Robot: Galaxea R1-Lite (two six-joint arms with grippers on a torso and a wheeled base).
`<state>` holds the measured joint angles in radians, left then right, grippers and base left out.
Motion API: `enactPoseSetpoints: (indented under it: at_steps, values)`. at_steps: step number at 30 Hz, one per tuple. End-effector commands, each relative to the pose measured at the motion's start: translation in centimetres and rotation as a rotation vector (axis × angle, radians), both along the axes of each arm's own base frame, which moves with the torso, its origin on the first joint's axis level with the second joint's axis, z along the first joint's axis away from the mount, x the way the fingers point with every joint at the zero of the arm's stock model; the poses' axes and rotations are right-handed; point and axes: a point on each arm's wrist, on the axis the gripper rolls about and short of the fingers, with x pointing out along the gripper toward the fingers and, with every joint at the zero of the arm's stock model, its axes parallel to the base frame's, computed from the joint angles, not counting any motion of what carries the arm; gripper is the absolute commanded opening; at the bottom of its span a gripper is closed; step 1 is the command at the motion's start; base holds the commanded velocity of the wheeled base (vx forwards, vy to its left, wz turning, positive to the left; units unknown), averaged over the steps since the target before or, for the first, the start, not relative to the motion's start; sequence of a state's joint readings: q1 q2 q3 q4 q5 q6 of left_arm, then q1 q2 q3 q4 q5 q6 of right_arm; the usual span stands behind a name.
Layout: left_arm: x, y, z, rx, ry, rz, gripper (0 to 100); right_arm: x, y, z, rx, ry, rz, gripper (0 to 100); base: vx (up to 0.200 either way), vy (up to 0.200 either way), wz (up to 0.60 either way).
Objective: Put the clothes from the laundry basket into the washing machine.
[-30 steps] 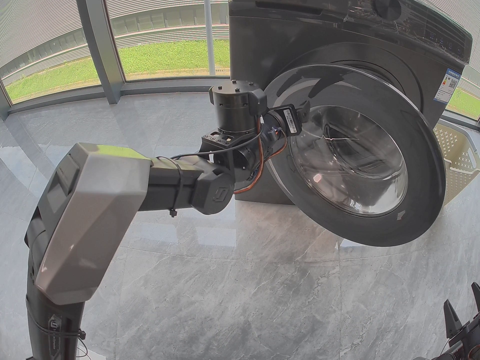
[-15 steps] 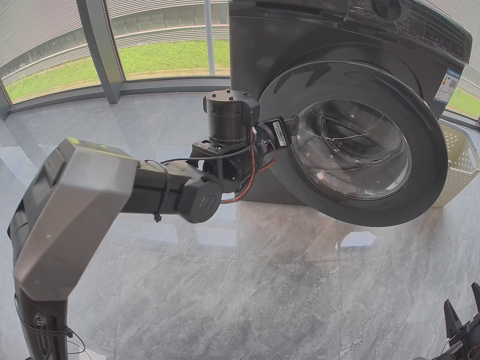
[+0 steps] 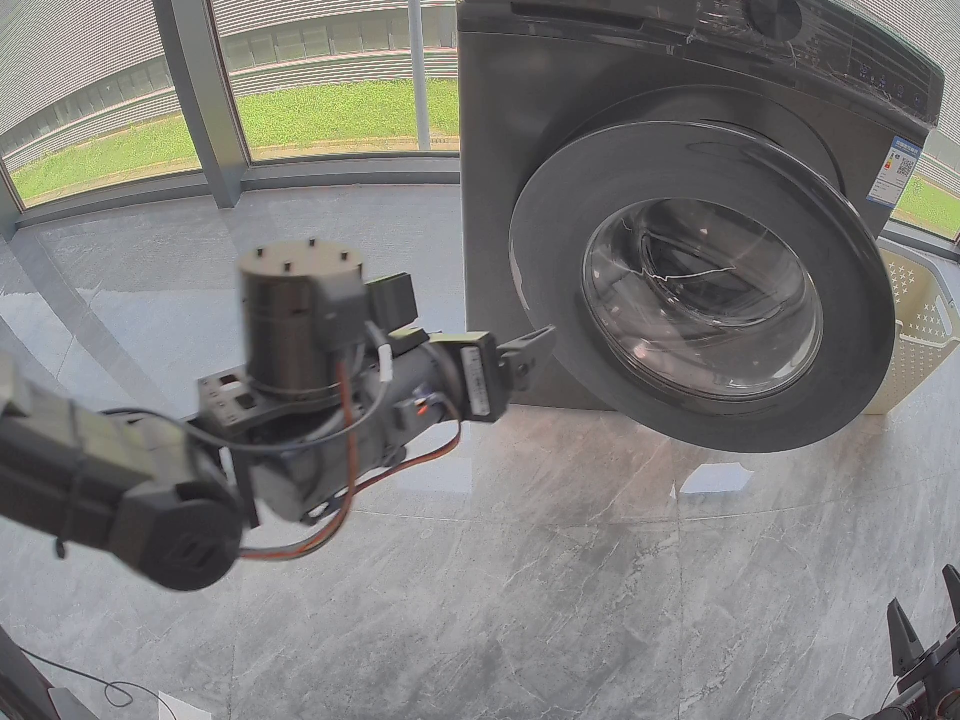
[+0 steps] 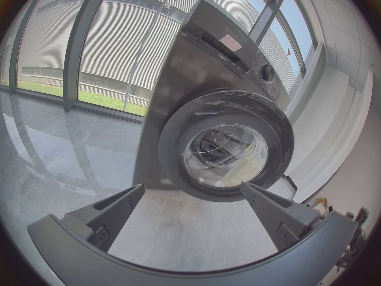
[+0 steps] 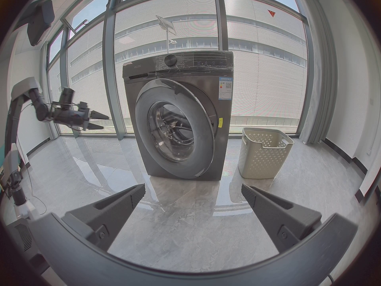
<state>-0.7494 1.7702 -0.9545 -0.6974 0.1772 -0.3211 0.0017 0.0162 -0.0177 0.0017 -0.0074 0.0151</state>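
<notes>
The dark grey washing machine [image 3: 600, 62] stands by the windows. Its round glass door [image 3: 700, 282] hangs ajar, angled off the front, as the right wrist view also shows for the door [image 5: 174, 130]. My left gripper [image 3: 530, 347] hovers open left of the door's edge, apart from it, and in its own view the left gripper [image 4: 191, 186] holds nothing. The cream perforated laundry basket [image 5: 264, 151] sits on the floor right of the machine, its bottom hidden. My right gripper [image 5: 193, 187] is open and empty, low and well back from the machine.
Glossy grey tiled floor [image 3: 500, 572] spreads wide in front of the machine. Window frames and pillars [image 3: 195, 72] run along the back. The basket [image 3: 915, 322] stands in the open beside the machine's right side, with the windows behind it.
The door swung further toward the machine front, then held still. My left arm has pulled back left, away from the door's edge.
</notes>
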Motion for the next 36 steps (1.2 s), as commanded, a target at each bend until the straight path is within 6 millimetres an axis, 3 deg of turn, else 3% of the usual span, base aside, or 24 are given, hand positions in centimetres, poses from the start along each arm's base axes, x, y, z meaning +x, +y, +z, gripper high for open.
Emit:
enactPoseSetpoints:
  at_steps: [1, 10, 14, 17, 19, 33, 36]
  values:
    - [-18.3, 17.6, -4.3, 0.031, -0.193, 0.015, 100, 0.0, 0.0, -0.5, -0.006, 0.0, 0.003, 100, 0.0, 0.0, 0.0]
    - [-22.1, 21.7, -8.1, 0.188, -0.199, 0.285, 100, 0.0, 0.0, -0.5, -0.004, 0.0, 0.004, 100, 0.0, 0.0, 0.0]
    - [-23.9, 22.5, -9.3, 0.189, -0.205, 0.356, 100, 0.0, 0.0, -0.5, -0.006, 0.0, 0.003, 100, 0.0, 0.0, 0.0]
    - [-26.4, 22.8, -11.8, 0.187, -0.22, 0.403, 100, 0.0, 0.0, -0.5, 0.0, 0.001, 0.003, 100, 0.0, 0.0, 0.0]
    - [-26.4, 22.8, -12.3, 0.192, -0.157, 0.422, 100, 0.0, 0.0, -0.5, -0.004, 0.0, 0.003, 100, 0.0, 0.0, 0.0]
    - [-26.6, 22.6, -12.3, 0.206, -0.167, 0.642, 100, 0.0, 0.0, -0.5, -0.004, 0.0, 0.006, 100, 0.0, 0.0, 0.0]
    - [-26.6, 22.6, -12.3, 0.225, -0.187, 0.621, 100, 0.0, 0.0, -0.5, -0.004, 0.0, 0.007, 100, 0.0, 0.0, -0.2]
